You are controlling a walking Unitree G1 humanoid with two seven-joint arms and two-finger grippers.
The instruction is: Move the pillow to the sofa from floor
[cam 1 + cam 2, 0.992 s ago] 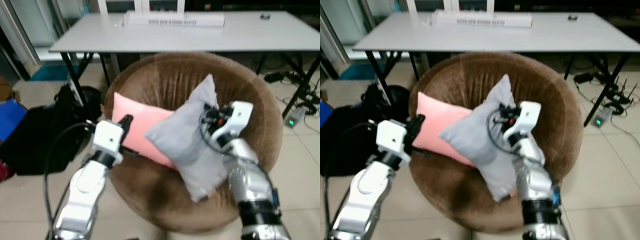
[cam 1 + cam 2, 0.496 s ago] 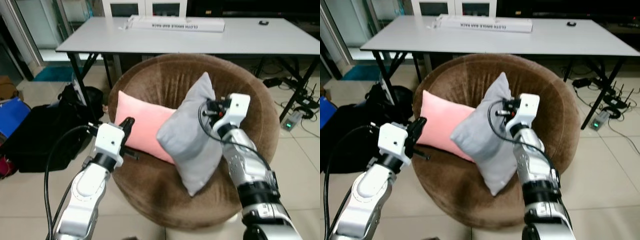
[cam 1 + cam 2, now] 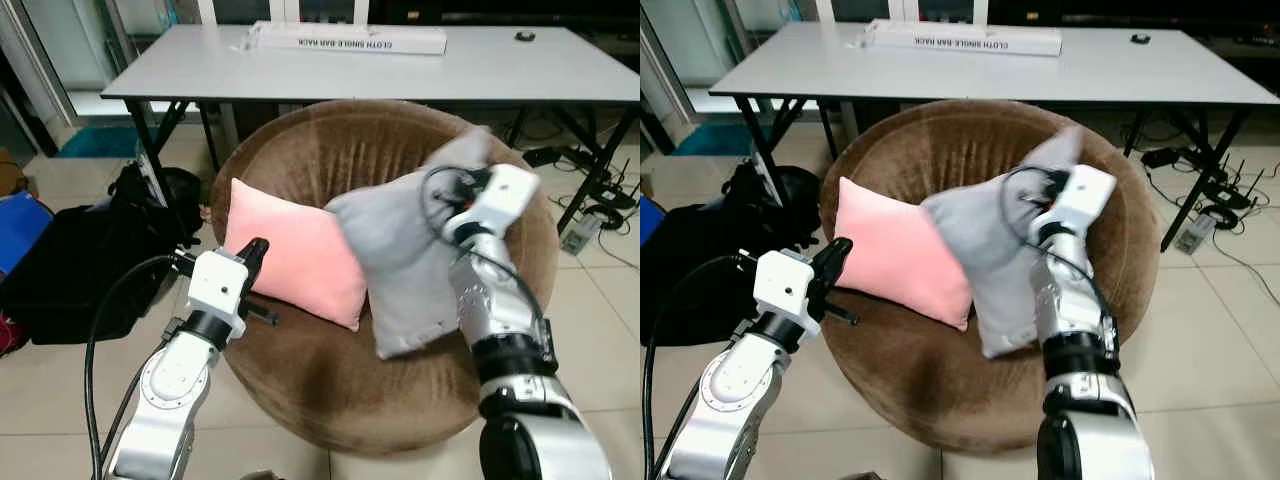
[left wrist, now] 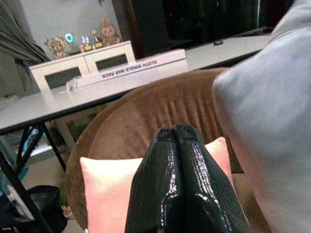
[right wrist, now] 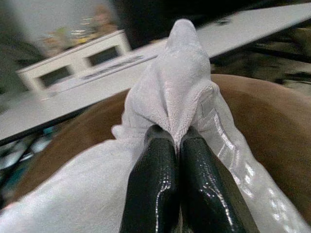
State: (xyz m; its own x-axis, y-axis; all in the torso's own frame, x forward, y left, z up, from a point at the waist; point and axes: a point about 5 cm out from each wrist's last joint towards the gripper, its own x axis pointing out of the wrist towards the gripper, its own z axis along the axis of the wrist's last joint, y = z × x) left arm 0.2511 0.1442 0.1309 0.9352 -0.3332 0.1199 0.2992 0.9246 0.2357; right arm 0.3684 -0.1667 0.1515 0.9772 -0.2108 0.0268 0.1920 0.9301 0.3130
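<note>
A grey pillow [image 3: 400, 260] hangs tilted over the round brown sofa chair [image 3: 330, 390], its lower edge near the seat. My right gripper [image 5: 176, 145] is shut on the grey pillow's upper corner [image 5: 180, 73], up by the chair's right backrest [image 3: 465, 185]. A pink pillow [image 3: 295, 250] leans on the seat's left side. My left gripper [image 3: 255, 250] sits at the chair's left rim beside the pink pillow, fingers [image 4: 180, 165] shut and holding nothing.
A long grey table [image 3: 400, 65] with a white box [image 3: 345, 38] stands behind the chair. Black bags [image 3: 70, 260] lie on the floor to the left. Cables and a power adapter [image 3: 580, 235] lie to the right. Tiled floor surrounds the chair.
My right gripper has swung the grey pillow to the right and up toward the backrest, uncovering more of the pink pillow. The left arm has stayed put.
</note>
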